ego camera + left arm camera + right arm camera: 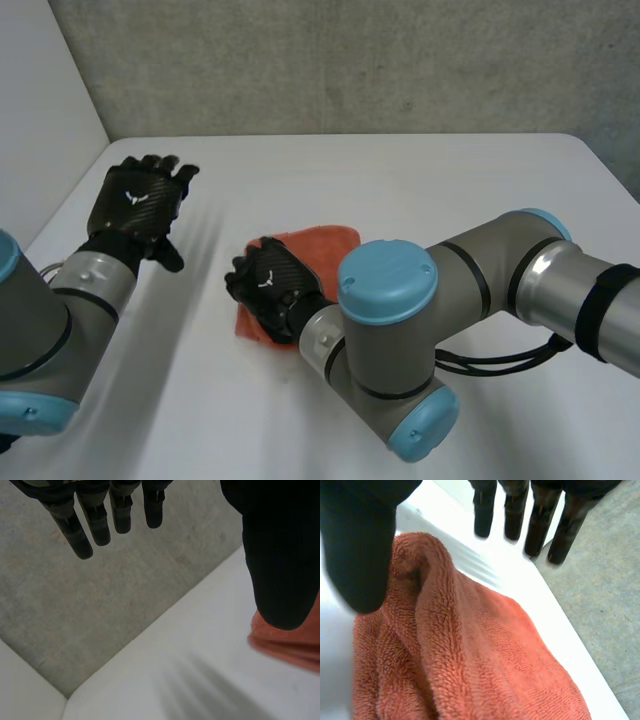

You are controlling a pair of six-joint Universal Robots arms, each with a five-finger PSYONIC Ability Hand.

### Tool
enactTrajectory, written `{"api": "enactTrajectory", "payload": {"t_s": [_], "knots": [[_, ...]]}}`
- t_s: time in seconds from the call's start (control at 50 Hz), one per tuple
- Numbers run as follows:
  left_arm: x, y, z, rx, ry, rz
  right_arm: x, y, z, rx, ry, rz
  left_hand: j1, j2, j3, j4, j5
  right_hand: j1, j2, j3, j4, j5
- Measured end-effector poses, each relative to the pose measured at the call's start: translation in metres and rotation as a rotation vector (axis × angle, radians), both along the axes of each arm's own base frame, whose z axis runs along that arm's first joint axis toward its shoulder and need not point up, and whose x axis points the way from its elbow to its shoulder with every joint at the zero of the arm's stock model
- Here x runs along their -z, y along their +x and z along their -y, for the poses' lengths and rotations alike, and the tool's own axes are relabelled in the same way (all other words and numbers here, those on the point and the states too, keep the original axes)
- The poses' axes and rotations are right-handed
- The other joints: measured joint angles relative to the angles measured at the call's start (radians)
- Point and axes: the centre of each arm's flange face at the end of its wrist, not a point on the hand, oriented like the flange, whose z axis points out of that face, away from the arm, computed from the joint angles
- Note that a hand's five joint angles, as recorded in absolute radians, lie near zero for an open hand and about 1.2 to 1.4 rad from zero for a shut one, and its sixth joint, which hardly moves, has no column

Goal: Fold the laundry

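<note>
White bench [430,190]. Orange terry towel [328,245] lies bunched mid-bench, fuzzy pile, 1 raised fold along it. Right hand [268,283] is over the towel's near edge, fingers straight, gripping nothing. Left hand [135,205] well apart, fingers straight and relaxed.

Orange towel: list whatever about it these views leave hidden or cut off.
Head view: the right hand and right arm cover the near side of the orange towel, so its full outline is hidden.
Left wrist view: the thumb of the left hand and the picture's edge cut off most of the towel.
Right wrist view: the towel runs past the edge; thumb contact cannot be told.
</note>
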Motion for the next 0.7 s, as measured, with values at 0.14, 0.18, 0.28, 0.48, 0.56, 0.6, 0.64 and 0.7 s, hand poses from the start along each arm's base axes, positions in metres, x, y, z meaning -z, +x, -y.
{"api": "enactTrajectory", "payload": {"t_s": [0.14, 0.18, 0.28, 0.48, 0.56, 0.6, 0.64, 0.7], "knots": [[-0.021, -0.018, -0.001, 0.053, 0.024, -0.110, -0.039, -0.023, 0.031, 0.178, 0.093, 0.168, 0.000, 0.000, 0.000, 0.000, 0.000, -0.159, -0.193, -0.223, -0.204, -0.202], [-0.025, -0.025, -0.002, 0.074, 0.027, -0.131, -0.043, -0.028, 0.036, 0.203, 0.113, 0.196, 0.000, 0.000, 0.000, 0.000, 0.000, -0.159, -0.193, -0.223, -0.204, -0.202], [-0.028, -0.060, -0.010, 0.172, 0.060, -0.185, -0.059, -0.060, 0.066, 0.333, 0.260, 0.349, 0.000, 0.000, 0.000, 0.000, 0.000, -0.159, -0.193, -0.223, -0.204, -0.202], [0.019, -0.111, -0.022, 0.244, 0.300, -0.229, -0.045, -0.084, 0.097, 0.425, 0.429, 0.410, 0.000, 0.000, 0.000, 0.000, 0.000, -0.159, -0.193, -0.223, -0.204, -0.202], [0.042, -0.108, -0.017, 0.163, 0.366, -0.206, -0.027, -0.080, 0.102, 0.440, 0.490, 0.354, 0.000, 0.000, 0.000, 0.000, 0.000, -0.159, -0.193, -0.223, -0.204, -0.202], [0.053, -0.102, -0.014, 0.104, 0.385, -0.186, -0.016, -0.077, 0.104, 0.446, 0.525, 0.317, 0.000, 0.000, 0.000, 0.000, 0.000, -0.159, -0.193, -0.223, -0.204, -0.202], [0.057, -0.098, -0.011, 0.077, 0.390, -0.177, -0.012, -0.076, 0.105, 0.449, 0.537, 0.304, 0.000, 0.000, 0.000, 0.000, 0.000, -0.159, -0.193, -0.223, -0.204, -0.202], [0.068, -0.086, -0.005, 0.007, 0.405, -0.139, 0.004, -0.072, 0.108, 0.457, 0.578, 0.252, 0.000, 0.000, 0.000, 0.000, 0.000, -0.159, -0.193, -0.223, -0.204, -0.202]]}}
